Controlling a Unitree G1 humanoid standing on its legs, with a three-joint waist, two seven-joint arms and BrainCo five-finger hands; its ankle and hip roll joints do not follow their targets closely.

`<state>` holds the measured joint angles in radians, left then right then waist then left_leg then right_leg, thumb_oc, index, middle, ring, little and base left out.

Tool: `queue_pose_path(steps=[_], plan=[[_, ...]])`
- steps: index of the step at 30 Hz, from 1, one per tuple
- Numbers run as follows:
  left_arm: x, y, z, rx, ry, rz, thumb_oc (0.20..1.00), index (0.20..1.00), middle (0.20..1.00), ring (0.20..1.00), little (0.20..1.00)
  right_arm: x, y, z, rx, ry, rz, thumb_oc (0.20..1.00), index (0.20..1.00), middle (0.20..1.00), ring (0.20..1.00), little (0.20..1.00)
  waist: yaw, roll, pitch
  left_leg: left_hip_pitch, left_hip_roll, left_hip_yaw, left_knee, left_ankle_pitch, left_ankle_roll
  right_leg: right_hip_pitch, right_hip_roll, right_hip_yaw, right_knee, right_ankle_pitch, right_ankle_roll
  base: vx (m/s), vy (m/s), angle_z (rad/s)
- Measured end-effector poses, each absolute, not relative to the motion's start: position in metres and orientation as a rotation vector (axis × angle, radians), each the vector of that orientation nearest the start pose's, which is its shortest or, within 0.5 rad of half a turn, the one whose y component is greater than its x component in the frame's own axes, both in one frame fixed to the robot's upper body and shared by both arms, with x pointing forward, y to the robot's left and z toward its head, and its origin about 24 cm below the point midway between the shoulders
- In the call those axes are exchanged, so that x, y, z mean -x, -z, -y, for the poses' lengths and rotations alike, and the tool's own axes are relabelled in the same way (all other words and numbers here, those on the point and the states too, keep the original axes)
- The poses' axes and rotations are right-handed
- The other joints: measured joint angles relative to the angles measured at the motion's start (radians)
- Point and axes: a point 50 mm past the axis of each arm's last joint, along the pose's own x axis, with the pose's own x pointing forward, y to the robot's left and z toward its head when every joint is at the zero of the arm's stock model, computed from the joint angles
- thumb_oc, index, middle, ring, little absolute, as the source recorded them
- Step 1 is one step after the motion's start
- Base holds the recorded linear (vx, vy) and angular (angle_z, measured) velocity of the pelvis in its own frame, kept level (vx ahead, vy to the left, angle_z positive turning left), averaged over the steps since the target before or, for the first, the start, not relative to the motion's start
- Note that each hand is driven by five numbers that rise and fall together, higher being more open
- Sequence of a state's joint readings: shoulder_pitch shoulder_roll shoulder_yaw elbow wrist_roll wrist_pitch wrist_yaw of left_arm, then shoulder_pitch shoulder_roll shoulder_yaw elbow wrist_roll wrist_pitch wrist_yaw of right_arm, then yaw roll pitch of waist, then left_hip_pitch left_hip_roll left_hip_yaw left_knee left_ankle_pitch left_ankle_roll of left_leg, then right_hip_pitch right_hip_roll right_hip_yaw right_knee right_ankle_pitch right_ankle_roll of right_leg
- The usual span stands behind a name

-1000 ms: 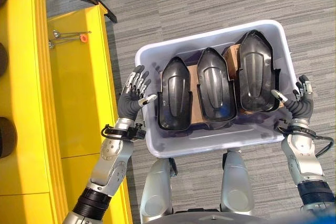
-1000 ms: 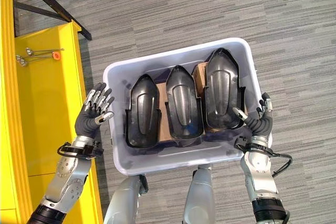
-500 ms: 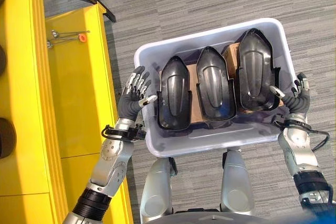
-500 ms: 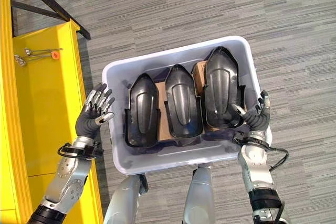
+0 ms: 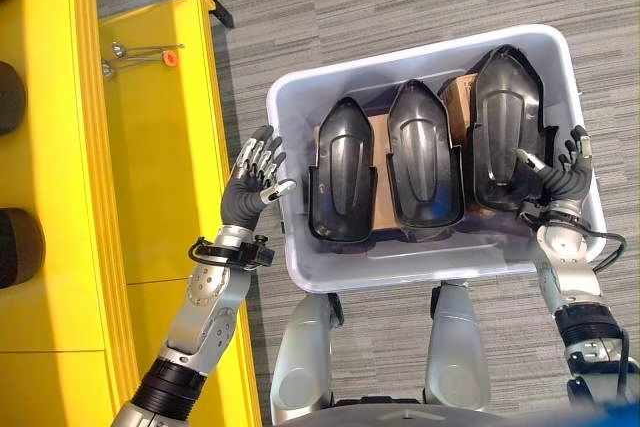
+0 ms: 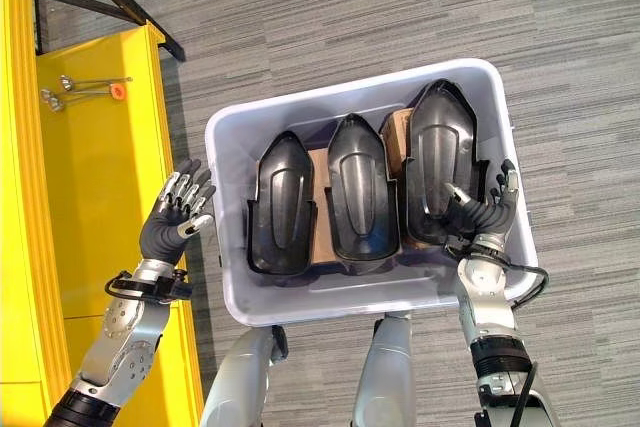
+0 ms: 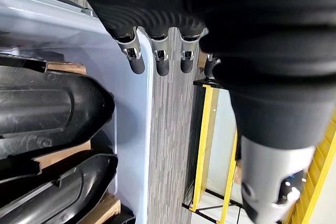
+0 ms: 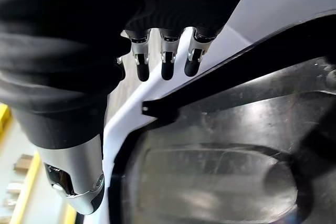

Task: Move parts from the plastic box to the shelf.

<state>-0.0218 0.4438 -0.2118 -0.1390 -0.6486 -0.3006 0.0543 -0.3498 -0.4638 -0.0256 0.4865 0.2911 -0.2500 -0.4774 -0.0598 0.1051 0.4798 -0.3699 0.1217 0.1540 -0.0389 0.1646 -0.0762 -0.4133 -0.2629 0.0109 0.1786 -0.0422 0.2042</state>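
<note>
Left hand (image 5: 252,187), right hand (image 5: 560,175) (fingers spread)

Cardboard pieces (image 5: 378,179) under the three black parts (image 5: 425,169) are mostly hidden; only strips show between them. Dark round objects (image 5: 18,247) on the yellow shelf (image 5: 150,157) at 9 o'clock are cut off by the picture's edge. Small metal items (image 5: 135,51) at 11 o'clock are too small to identify.

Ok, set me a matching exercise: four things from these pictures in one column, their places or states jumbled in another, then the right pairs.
Things:
1. left robot hand
2. right robot hand
3. box
4. shelf

Places or states:
A. yellow, on the robot's left
B. open, outside the box's left wall
C. holds three black parts
D. open, over the rightmost part

Pairs: 1-B, 2-D, 3-C, 4-A
</note>
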Motion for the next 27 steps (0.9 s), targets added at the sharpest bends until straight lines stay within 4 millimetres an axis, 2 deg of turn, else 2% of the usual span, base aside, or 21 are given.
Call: queue_pose_path(steps=[2,5,16,22,27], plan=[[-0.248,-0.102,-0.178,0.267,0.176,0.318,1.0,1.0,1.0,1.0,1.0,-0.308,-0.09,0.284,0.14,0.594,0.183,1.0,1.0,1.0,1.0,1.0,0.008,0.001,0.0,-0.005,0.0,0.001,0.002,0.0,0.0,-0.008,0.0,0.001,0.004,0.0,0.0,0.0,0.0,0.0],[-0.249,-0.103,-0.179,0.272,0.157,0.317,1.0,1.0,1.0,1.0,1.0,-0.31,-0.09,0.301,0.164,0.636,0.15,1.0,1.0,1.0,1.0,1.0,0.017,0.012,0.006,-0.033,-0.001,-0.002,0.01,0.003,0.003,-0.037,-0.001,0.003,0.02,-0.001,0.0,0.0,-0.001,0.01],[-0.248,-0.103,-0.179,0.269,0.162,0.315,1.0,1.0,1.0,1.0,1.0,-0.325,-0.085,0.308,0.122,0.68,0.066,1.0,1.0,1.0,1.0,1.0,0.024,0.024,0.012,-0.059,-0.003,-0.005,0.023,0.008,0.008,-0.068,-0.003,0.006,0.047,-0.003,0.0,0.0,0.0,0.01],[-0.248,-0.101,-0.177,0.256,0.179,0.304,1.0,1.0,1.0,1.0,1.0,-0.332,-0.086,0.316,0.155,0.673,0.017,1.0,1.0,1.0,1.0,1.0,0.028,0.028,0.014,-0.062,-0.005,-0.014,0.025,0.014,0.01,-0.069,-0.004,0.006,0.054,-0.003,0.0,-0.01,-0.002,0.02],[-0.248,-0.103,-0.178,0.237,0.191,0.304,1.0,1.0,1.0,1.0,1.0,-0.338,-0.088,0.327,0.142,0.705,-0.05,1.0,1.0,1.0,1.0,1.0,0.05,0.029,0.014,-0.064,-0.007,-0.022,0.028,0.02,0.009,-0.075,-0.005,0.005,0.074,-0.006,0.0,-0.01,-0.001,0.02]])
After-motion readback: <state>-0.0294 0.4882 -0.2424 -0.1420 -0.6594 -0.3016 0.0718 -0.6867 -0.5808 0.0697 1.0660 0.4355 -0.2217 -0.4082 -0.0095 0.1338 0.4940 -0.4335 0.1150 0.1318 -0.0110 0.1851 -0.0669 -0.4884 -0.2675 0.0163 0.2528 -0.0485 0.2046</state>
